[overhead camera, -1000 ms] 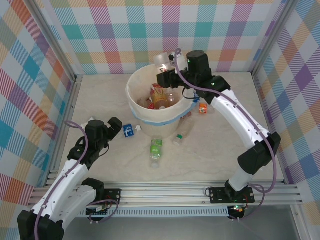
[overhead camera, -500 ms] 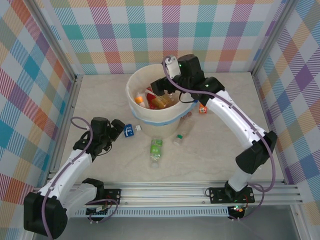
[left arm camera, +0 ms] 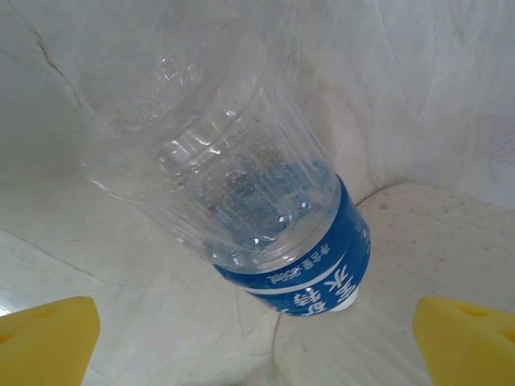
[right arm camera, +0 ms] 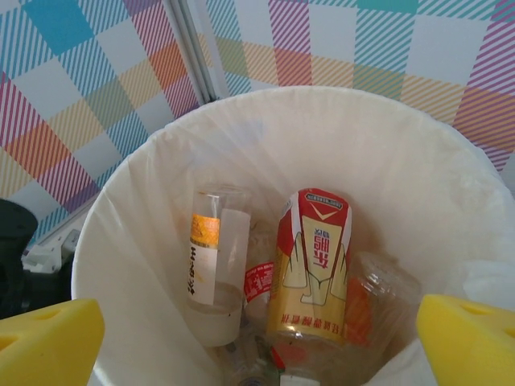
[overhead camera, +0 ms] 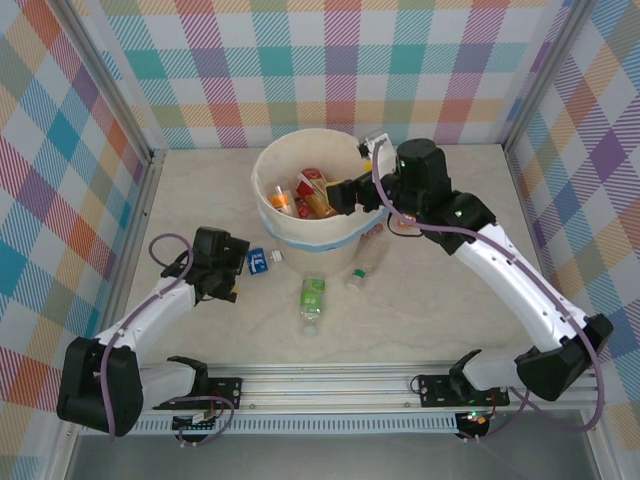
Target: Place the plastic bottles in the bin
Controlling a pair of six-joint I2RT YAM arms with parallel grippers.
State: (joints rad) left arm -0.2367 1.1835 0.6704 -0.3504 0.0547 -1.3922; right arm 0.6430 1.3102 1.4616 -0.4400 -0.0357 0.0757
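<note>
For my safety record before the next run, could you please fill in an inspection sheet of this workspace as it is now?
Surface: pale marbled tabletop, no spill seen.
Job's things: large round cream-white bin with light-blue band holds several bottles, among them a red-and-gold labelled bottle. On the table lie a blue-labelled clear plastic bottle, a green-labelled bottle, a clear bottle with green cap and an orange-labelled bottle.
Clutter: nothing seen.
Hands: left hand open, near the blue-labelled bottle. Right hand open, empty, above the bin.
Cables: purple cables loop along both arms.
Surroundings: checked walls, metal frame.
</note>
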